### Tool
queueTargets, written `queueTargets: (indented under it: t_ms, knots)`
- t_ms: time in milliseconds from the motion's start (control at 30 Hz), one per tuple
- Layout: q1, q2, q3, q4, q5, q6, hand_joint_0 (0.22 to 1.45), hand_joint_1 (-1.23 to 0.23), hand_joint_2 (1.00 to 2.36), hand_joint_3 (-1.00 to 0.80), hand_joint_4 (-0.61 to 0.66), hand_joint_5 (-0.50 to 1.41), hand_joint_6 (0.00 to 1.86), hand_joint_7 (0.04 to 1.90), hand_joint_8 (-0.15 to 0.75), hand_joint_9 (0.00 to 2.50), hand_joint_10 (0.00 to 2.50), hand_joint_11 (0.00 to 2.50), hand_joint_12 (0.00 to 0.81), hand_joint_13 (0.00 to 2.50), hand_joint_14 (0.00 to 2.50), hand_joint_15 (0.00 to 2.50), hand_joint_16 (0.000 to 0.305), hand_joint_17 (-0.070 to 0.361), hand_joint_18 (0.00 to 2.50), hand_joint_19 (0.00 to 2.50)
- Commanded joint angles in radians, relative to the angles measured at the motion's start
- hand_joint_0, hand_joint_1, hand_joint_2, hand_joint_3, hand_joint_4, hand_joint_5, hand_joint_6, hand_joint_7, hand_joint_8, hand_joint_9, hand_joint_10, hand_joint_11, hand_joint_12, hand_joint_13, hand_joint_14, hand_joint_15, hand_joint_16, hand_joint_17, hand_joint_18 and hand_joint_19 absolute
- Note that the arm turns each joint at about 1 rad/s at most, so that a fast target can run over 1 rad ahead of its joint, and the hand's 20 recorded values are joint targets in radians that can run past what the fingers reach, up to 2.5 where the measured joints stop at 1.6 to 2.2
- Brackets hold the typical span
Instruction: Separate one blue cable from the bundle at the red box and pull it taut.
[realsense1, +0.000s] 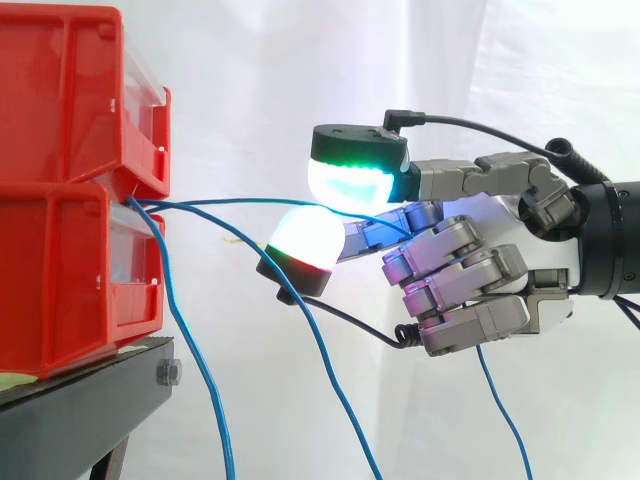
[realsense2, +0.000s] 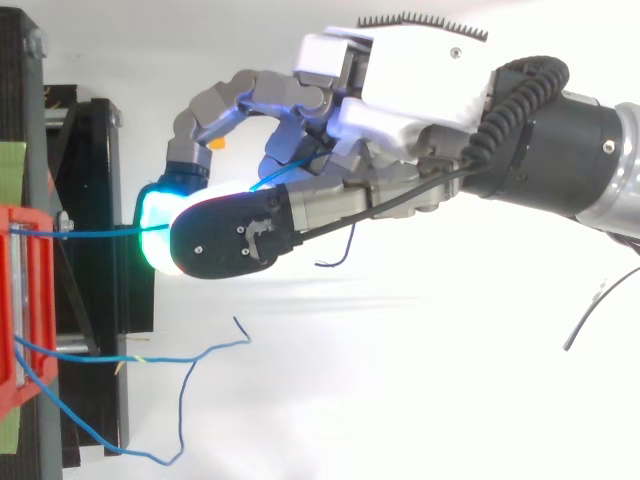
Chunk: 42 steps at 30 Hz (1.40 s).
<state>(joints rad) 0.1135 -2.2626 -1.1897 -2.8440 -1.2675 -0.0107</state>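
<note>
A robot hand (realsense1: 470, 270) reaches in from the right of the side view toward a red box (realsense1: 60, 110), stacked at the left on a black stand (realsense1: 80, 410). Its fingers (realsense1: 355, 175) are closed: two glowing pads pinch a single blue cable (realsense1: 220, 200), and the rest are curled behind them. That cable runs from the front of the box, at middle left, almost level across to the pads with a slight bow. In the top view it looks nearly straight. The other loose cables (realsense1: 200, 360) drop from the same spot toward the lower edge, apart from the hand. To finish well, the hand should probably draw back toward the right edge, slowly and in line with the cable. The pinch needs to be firm so the thin cable does not slip, and the pull should stop once the bow is gone, before it tugs the box.
</note>
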Motion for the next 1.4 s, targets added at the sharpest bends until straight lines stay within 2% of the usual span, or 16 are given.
queueTargets:
  t_ms: [0, 67, 133, 267, 367, 533, 567, 733, 767, 967, 1000, 1067, 1100, 1133, 1200, 1367]
  knots:
    - [0.000, 0.000, 0.001, 0.000, -0.003, 0.000, 0.61, -0.78, 1.02, -0.23, 0.17, -0.19, 0.89, 0.86, 0.395, 1.56, 2.50, 2.33, 0.486, 1.70, 2.50, 1.37, 0.200, 0.150, 2.50, 1.64]
    - [0.000, 0.000, -0.001, 0.000, -0.004, 0.000, 0.59, -0.75, 1.01, -0.39, 0.17, -0.19, 0.89, 0.91, 0.385, 1.53, 2.50, 2.22, 0.471, 1.65, 2.50, 1.37, 0.180, 0.135, 2.50, 1.63]
    - [0.000, 0.000, -0.001, 0.000, -0.004, 0.000, 0.57, -0.60, 1.00, -0.50, 0.19, -0.18, 0.89, 0.92, 0.384, 1.57, 2.50, 2.22, 0.466, 1.65, 2.50, 1.33, 0.180, 0.135, 2.50, 1.63]
    - [0.000, 0.000, 0.001, 0.000, -0.004, -0.002, 0.57, -0.37, 1.00, -0.50, 0.20, -0.17, 0.88, 0.95, 0.374, 1.60, 2.50, 2.14, 0.467, 1.67, 2.50, 1.36, 0.179, 0.135, 2.50, 1.66]
    - [0.000, 0.000, -0.001, 0.000, -0.003, -0.003, 0.58, -0.37, 1.00, -0.50, 0.19, -0.17, 0.88, 0.97, 0.379, 1.64, 2.50, 2.19, 0.461, 1.70, 2.50, 1.34, 0.176, 0.132, 2.50, 1.66]
    - [0.000, 0.000, 0.001, 0.000, -0.004, -0.003, 0.59, -0.65, 1.01, -0.24, 0.23, -0.16, 0.88, 0.94, 0.385, 1.69, 2.50, 2.22, 0.485, 1.77, 2.50, 1.36, 0.212, 0.159, 2.50, 1.73]
    - [0.000, 0.000, 0.001, 0.000, -0.004, -0.003, 0.59, -0.66, 1.01, -0.21, 0.24, -0.16, 0.88, 0.94, 0.385, 1.68, 2.50, 2.23, 0.485, 1.77, 2.50, 1.36, 0.071, 0.160, 2.50, 1.74]
    - [-0.002, 0.000, -0.001, 0.000, -0.001, -0.003, 0.59, -0.73, 1.01, -0.12, 0.14, -0.16, 0.88, 0.92, 0.350, 1.50, 2.50, 2.16, 0.474, 1.68, 2.50, 1.40, 0.070, 0.157, 2.50, 1.72]
    - [0.000, 0.000, -0.001, 0.000, -0.001, -0.003, 0.59, -0.73, 1.01, -0.12, 0.13, -0.16, 0.88, 0.91, 0.352, 1.49, 2.50, 2.20, 0.473, 1.67, 2.50, 1.40, 0.206, 0.155, 2.50, 1.71]
    - [0.000, 0.000, -0.001, 0.000, -0.004, -0.005, 0.60, -0.76, 1.01, -0.13, 0.07, -0.16, 0.88, 0.94, 0.254, 1.16, 2.50, 1.88, 0.447, 1.38, 2.50, 1.39, 0.193, 0.145, 1.92, 1.57]
    - [0.000, 0.000, -0.001, 0.000, -0.004, -0.005, 0.61, -0.77, 1.01, -0.18, 0.10, -0.17, 0.88, 0.95, 0.267, 1.07, 2.50, 1.84, 0.444, 1.28, 2.50, 1.34, 0.063, 0.141, 1.74, 1.56]
    - [-0.002, 0.000, -0.001, 0.000, -0.004, -0.003, 0.56, -0.74, 1.01, -0.34, 0.11, -0.17, 0.89, 0.96, 0.282, 0.98, 2.50, 1.84, 0.433, 1.22, 2.50, 1.34, 0.058, 0.130, 1.64, 1.72]
    - [0.000, 0.000, -0.001, 0.000, -0.004, -0.005, 0.53, -0.61, 1.00, -0.50, 0.12, -0.17, 0.89, 0.95, 0.278, 0.94, 2.50, 1.80, 0.429, 1.20, 2.50, 1.35, 0.054, 0.122, 1.57, 1.83]
    - [0.000, 0.000, -0.001, 0.000, -0.004, -0.005, 0.53, -0.44, 1.00, -0.50, 0.12, -0.17, 0.89, 0.92, 0.286, 0.95, 2.50, 1.73, 0.422, 1.16, 2.50, 1.32, 0.055, 0.123, 1.56, 1.80]
    - [0.000, 0.000, -0.001, 0.000, -0.004, -0.008, 0.56, -0.31, 1.00, -0.50, 0.12, -0.16, 0.87, 0.96, 0.271, 0.97, 2.50, 1.72, 0.405, 1.16, 2.50, 1.30, 0.051, 0.115, 1.56, 1.87]
    - [0.000, 0.000, -0.001, 0.000, -0.004, -0.014, 0.61, -0.37, 1.01, -0.40, 0.15, -0.16, 0.86, 1.00, 0.308, 1.04, 2.50, 1.92, 0.400, 1.22, 2.50, 1.31, 0.051, 0.115, 1.64, 1.85]
